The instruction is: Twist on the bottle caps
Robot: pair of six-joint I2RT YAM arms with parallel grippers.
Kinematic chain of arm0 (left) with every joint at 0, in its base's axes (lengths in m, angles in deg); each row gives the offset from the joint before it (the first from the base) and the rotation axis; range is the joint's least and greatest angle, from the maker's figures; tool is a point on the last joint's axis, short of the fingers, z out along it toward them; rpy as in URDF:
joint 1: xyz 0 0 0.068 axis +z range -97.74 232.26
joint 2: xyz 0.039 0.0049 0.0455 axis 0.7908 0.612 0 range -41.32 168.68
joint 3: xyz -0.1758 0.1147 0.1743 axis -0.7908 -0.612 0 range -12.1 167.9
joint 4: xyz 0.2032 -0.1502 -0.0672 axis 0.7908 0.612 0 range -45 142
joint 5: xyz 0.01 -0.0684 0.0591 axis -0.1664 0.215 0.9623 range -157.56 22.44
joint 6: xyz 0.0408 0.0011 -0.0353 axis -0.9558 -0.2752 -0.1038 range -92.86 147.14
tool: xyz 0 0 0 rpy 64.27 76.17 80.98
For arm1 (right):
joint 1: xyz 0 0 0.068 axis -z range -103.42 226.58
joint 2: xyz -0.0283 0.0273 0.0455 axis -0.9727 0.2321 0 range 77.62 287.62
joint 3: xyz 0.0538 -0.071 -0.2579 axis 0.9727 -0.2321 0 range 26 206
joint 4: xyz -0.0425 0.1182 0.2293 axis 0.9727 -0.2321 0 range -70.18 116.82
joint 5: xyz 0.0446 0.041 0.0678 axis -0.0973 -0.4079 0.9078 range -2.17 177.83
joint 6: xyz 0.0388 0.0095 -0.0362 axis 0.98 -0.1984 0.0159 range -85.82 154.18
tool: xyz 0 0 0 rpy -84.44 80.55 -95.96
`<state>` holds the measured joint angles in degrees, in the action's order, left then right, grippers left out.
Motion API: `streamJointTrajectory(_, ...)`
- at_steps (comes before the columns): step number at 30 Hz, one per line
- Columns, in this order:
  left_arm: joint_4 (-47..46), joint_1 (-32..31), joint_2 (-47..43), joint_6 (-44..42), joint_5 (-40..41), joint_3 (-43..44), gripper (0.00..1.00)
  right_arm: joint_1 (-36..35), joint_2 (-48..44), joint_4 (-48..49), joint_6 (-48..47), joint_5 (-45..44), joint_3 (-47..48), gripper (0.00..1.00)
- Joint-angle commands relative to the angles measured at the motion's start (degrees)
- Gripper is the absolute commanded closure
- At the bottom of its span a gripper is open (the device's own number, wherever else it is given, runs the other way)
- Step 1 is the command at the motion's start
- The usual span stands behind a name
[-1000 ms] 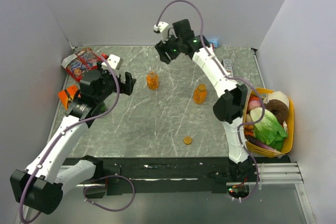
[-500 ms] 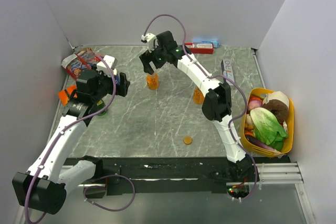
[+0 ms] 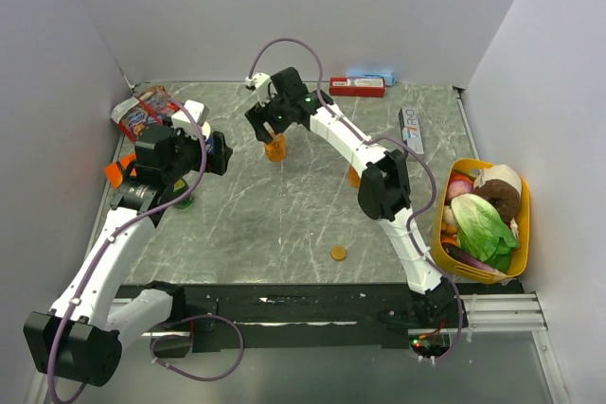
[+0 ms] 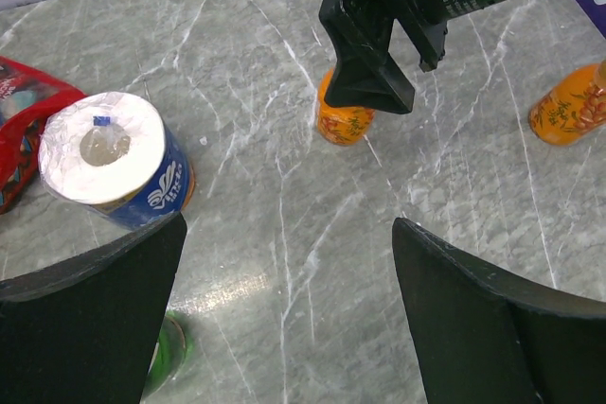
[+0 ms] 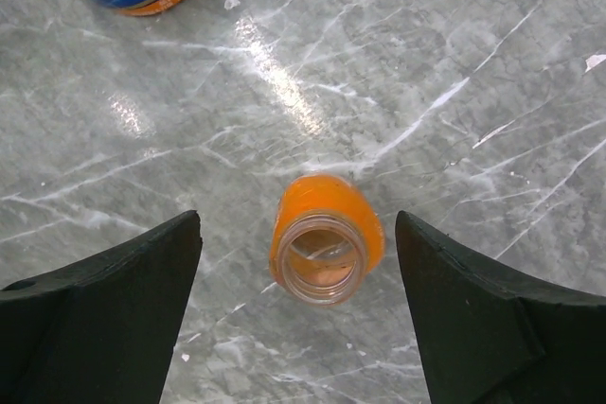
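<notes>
Your right gripper point(image 5: 298, 219) hangs wide and empty, the uncapped bottle point(image 5: 327, 238) just beneath, between its jaws; you seem about to grasp it. Lower and close; the cap point(image 3: 338, 253) lies well back toward its base, and your left gripper point(image 4: 289, 222) is wide too, empty

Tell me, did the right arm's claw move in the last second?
Yes. The right claw swung left and nearer the arms' bases. It was back-right of the orange bottle; now it hangs right above it.
</notes>
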<state>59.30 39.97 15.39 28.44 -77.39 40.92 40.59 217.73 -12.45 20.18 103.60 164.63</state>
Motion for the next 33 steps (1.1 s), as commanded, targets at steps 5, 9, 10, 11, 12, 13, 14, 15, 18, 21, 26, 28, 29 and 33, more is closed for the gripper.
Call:
streamJointTrajectory(5, -2.61, 0.69, -0.81, 1.95, -1.42, 2.01, 0.04, -0.31, 0.07, -0.37, -1.20, -4.16, -1.52, 0.19)
streamJointTrajectory(9, -3.32, 0.78, -0.55, 2.30, -2.04, 1.65, 0.04, -0.31, 0.07, -0.90, -1.82, -4.79, -2.22, 0.27)
streamJointTrajectory(10, -3.32, 0.78, -0.63, 2.39, -2.04, 1.57, 0.04, -0.31, -0.10, -0.99, -1.91, -4.61, -2.57, 0.29)
streamJointTrajectory(11, -3.67, 0.78, -0.55, 2.39, -2.21, 1.48, 0.04, -0.31, -0.10, -1.07, -1.91, -4.35, -2.66, 0.31)
streamJointTrajectory(12, -3.84, 0.87, -0.55, 2.48, -2.30, 1.30, 0.04, -0.31, -0.19, -1.34, -2.08, -3.73, -2.66, 0.36)
streamJointTrajectory(13, -3.93, 0.87, -0.63, 2.30, -2.48, 1.13, 0.04, -0.31, -0.19, -1.51, -2.17, -3.55, -2.66, 0.40)
streamJointTrajectory(14, -4.28, 0.87, -0.63, 2.22, -2.57, 0.87, 0.04, -0.22, -0.19, -1.78, -2.43, -3.12, -2.75, 0.43)
streamJointTrajectory(15, -4.46, 0.87, -0.63, 1.95, -2.83, 0.69, 0.04, -0.31, -0.37, -1.87, -2.78, -2.24, -2.75, 0.51)
streamJointTrajectory(18, -6.04, 0.87, -0.72, 0.55, -5.28, -0.98, 0.04, -0.40, -1.94, -3.00, -4.45, -0.14, -3.36, 0.60)
streamJointTrajectory(21, -8.32, 0.87, -1.16, -3.13, -11.25, -4.14, 0.04, -0.05, -6.07, -5.10, -7.09, 2.06, -5.12, 0.67)
streamJointTrajectory(26, -12.36, 0.69, -2.13, -7.28, -25.48, -9.59, 0.04, 0.92, -19.33, -8.54, -14.28, 8.65, -12.75, 0.73)
streamJointTrajectory(28, -13.86, 0.52, -1.25, -7.28, -27.87, -10.64, 0.04, 1.18, -24.77, -11.09, -16.31, 10.94, -14.78, 0.74)
streamJointTrajectory(29, -15.69, 0.26, -0.81, -7.28, -30.40, -10.65, 0.04, 1.18, -26.19, -11.97, -17.98, 13.04, -15.22, 0.75)
streamJointTrajectory(33, -20.71, -1.76, 2.08, -5.52, -34.99, -11.09, 0.04, 1.18, -33.14, -14.52, -19.83, 18.06, -16.55, 0.76)
